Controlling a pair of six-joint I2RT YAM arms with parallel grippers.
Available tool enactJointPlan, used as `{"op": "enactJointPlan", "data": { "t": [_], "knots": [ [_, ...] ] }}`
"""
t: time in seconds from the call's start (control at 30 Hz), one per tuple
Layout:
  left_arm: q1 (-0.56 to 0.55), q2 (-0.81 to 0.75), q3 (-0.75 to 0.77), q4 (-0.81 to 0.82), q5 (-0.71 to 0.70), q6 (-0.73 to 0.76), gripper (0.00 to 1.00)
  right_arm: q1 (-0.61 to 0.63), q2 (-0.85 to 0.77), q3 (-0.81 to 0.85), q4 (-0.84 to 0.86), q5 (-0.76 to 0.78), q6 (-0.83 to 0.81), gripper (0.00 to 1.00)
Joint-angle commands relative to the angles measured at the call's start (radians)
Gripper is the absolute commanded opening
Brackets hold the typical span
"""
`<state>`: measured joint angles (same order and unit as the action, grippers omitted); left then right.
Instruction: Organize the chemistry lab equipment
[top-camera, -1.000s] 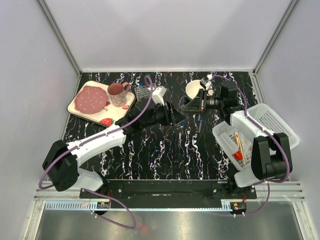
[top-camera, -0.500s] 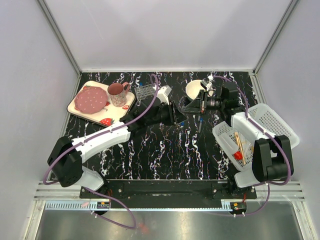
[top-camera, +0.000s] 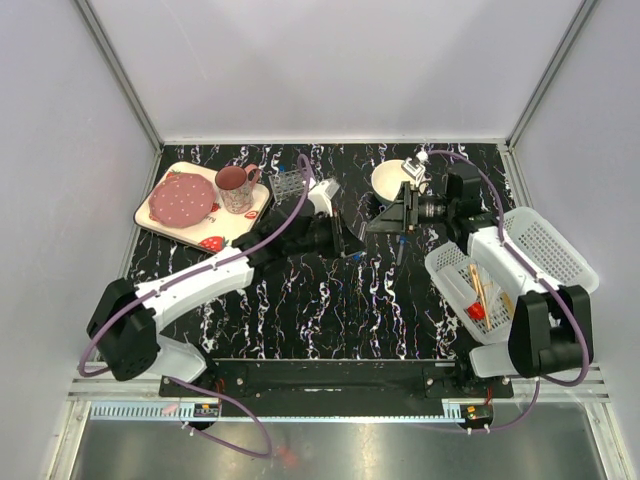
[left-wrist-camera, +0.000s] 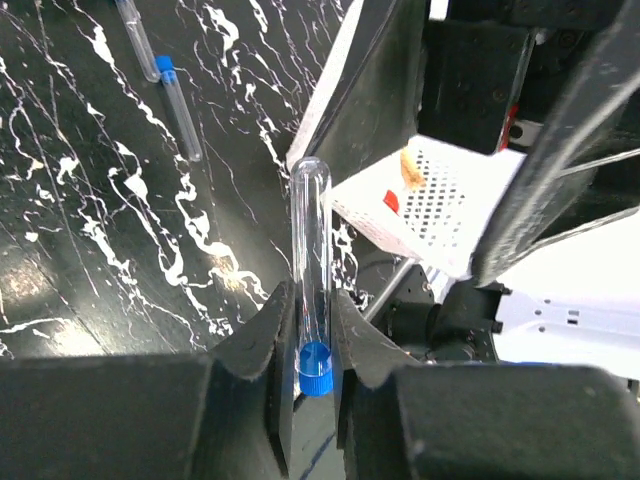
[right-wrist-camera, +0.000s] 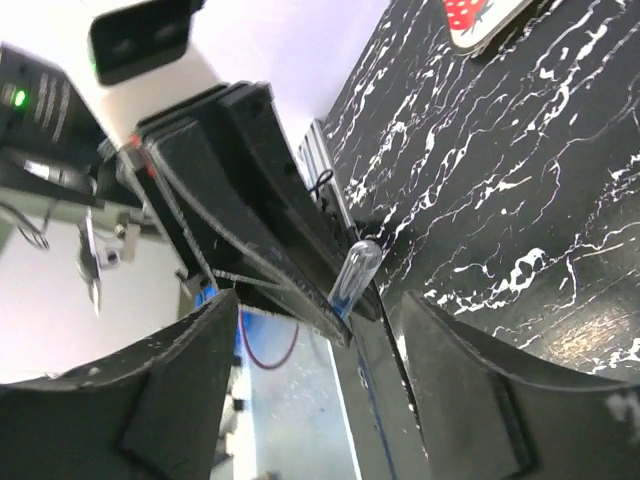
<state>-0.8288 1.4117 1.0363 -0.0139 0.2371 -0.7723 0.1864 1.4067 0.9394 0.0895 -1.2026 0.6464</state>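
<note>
While the left claw (left-wrist-camera: 310, 300) clamps one blue-capped tube (left-wrist-camera: 310, 240) by its capped end over the worktop's (top-camera: 330, 300) middle | two more tubes (left-wrist-camera: 180, 105) lie flat on the worktop | right claw (right-wrist-camera: 318, 300) spread wide around the clamped tube, gripping nothing | white basket (top-camera: 560, 245) at right edge: tan sticks (top-camera: 480, 285), one red-tipped piece (top-camera: 476, 311) | black white-veined worktop, pale walls (top-camera: 330, 70)

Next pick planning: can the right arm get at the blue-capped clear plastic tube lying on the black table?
Probably yes: the loose blue-capped clear tube lies uncovered, close to the open right pincer.
</note>
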Motion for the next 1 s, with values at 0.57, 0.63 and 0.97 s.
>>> {"op": "enactJointPlan", "data": {
  "t": [0.57,0.63,0.97],
  "knots": [
    [0.03,-0.093,-0.05,-0.087,0.63,-0.005,0.12,0.168,0.012,0.604,-1.639,0.317,-2.203,1.0],
    [0.03,-0.07,-0.041,-0.067,0.646,-0.008,0.12,0.258,-0.02,0.556,-1.596,0.347,-2.21,1.0],
    [0.03,-0.02,-0.042,0.043,0.668,-0.085,0.12,0.464,-0.081,0.473,-1.462,0.478,-2.144,0.88]
  ]
}}
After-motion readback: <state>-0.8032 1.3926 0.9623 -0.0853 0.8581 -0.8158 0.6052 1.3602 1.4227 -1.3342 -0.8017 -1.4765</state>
